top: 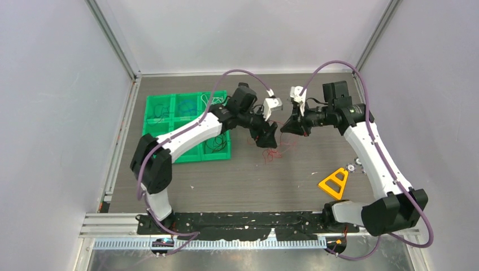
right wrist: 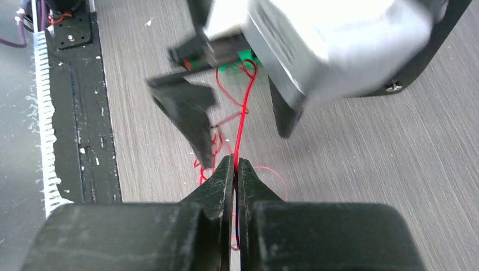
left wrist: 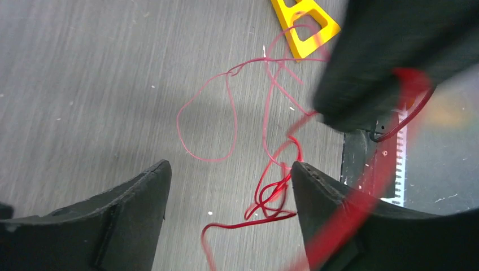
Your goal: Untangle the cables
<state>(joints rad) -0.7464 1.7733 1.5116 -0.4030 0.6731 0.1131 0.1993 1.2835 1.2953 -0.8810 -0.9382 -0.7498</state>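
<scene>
A thin red cable lies in loose loops and a small tangle on the grey table between the two grippers. My right gripper is shut on a strand of this red cable, which runs taut up from its tips. In the top view the right gripper faces the left gripper closely. My left gripper hangs open over the red tangle; the strand brushes past its right finger. Nothing is pinched between its fingers.
A green compartment tray sits at the left, with thin dark cables in some cells. A yellow triangular piece lies at the right front, small silver parts beside it. Black base rail along the near edge.
</scene>
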